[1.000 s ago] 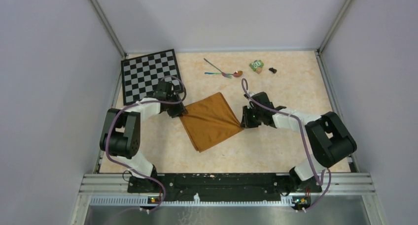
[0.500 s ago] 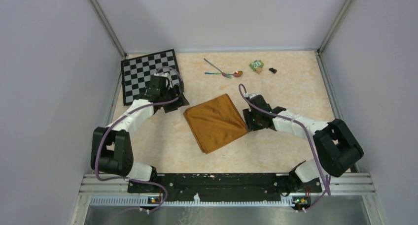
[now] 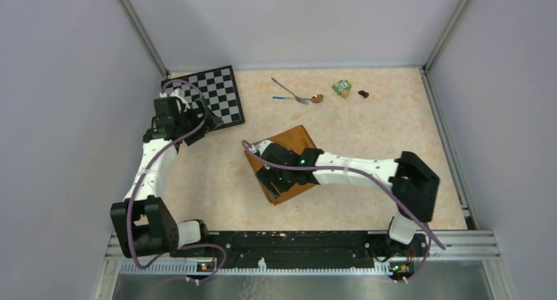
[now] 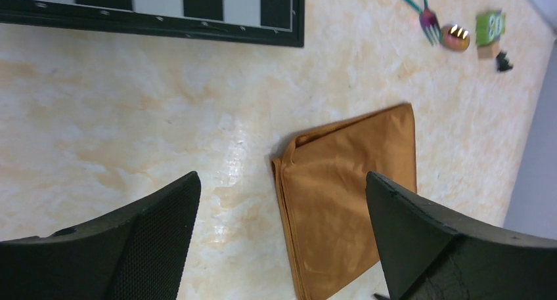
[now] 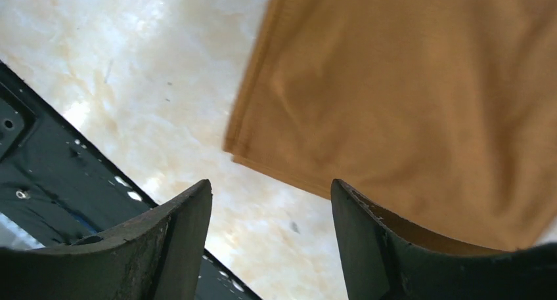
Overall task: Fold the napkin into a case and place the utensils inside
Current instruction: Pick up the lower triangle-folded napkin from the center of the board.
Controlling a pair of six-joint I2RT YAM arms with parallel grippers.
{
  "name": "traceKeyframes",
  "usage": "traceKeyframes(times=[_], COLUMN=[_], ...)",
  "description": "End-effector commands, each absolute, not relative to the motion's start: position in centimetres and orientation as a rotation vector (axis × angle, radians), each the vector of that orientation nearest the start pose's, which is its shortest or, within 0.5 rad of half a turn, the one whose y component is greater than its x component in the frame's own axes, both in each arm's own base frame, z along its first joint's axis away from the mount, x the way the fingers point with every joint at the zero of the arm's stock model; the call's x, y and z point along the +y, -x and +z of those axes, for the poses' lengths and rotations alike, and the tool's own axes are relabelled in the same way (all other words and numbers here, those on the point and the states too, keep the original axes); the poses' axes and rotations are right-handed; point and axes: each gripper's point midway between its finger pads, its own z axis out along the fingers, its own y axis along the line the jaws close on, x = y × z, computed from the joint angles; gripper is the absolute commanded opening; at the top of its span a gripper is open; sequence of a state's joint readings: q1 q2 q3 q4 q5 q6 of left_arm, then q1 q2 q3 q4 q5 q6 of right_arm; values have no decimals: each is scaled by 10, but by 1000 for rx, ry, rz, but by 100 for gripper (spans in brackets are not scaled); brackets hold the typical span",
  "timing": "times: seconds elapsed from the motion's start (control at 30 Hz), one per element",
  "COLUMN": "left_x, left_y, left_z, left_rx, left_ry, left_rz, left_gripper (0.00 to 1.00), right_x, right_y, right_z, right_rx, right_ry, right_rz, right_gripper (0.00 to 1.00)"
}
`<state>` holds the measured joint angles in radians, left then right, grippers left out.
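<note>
Napkin (image 3: 299,139): matt orange-brown cloth, folded to a layered rectangle, table centre. Right gripper (image 5: 269,190) above its near corner, fingers apart. Left gripper (image 4: 282,179) spread wide beside chessboard (image 3: 217,93). Iridescent metal utensils (image 3: 297,96) lie far side.

We see two arms built alike: the left arm (image 3: 154,165) and the right arm (image 3: 348,165) wear white shells on their links and bulky black housings at the joints, and a thin purple cable (image 3: 368,176) loops along each. A small green light (image 3: 301,161) glows near the right wrist. The left claw (image 4: 281,188) has matt black fingers (image 4: 154,237) with a finely dotted face; the right claw (image 5: 270,188) has black fingers (image 5: 174,247) that look scuffed and dusty
</note>
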<state>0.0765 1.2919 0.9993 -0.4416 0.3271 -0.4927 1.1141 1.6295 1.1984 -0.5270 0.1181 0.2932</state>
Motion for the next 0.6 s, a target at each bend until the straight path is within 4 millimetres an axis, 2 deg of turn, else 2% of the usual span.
traceKeyframes(times=[0.0, 0.13, 0.27, 0.57], left_x=[-33, -18, -11, -15], left_y=[-346, -343, -339, -336], left_z=[194, 192, 190, 188], left_rx=[2179, 2165, 2151, 2138], left_ry=[515, 535, 538, 516], left_rz=[-677, -704, -722, -752], left_gripper=[99, 99, 99, 99], right_x=[382, 392, 390, 385], right_y=[-150, -144, -143, -149], right_z=[82, 65, 49, 24], right_rx=[2502, 2576, 2637, 2664], right_ry=[1104, 1131, 1133, 1135], right_rz=[401, 336, 266, 115], right_gripper=[65, 58, 55, 56])
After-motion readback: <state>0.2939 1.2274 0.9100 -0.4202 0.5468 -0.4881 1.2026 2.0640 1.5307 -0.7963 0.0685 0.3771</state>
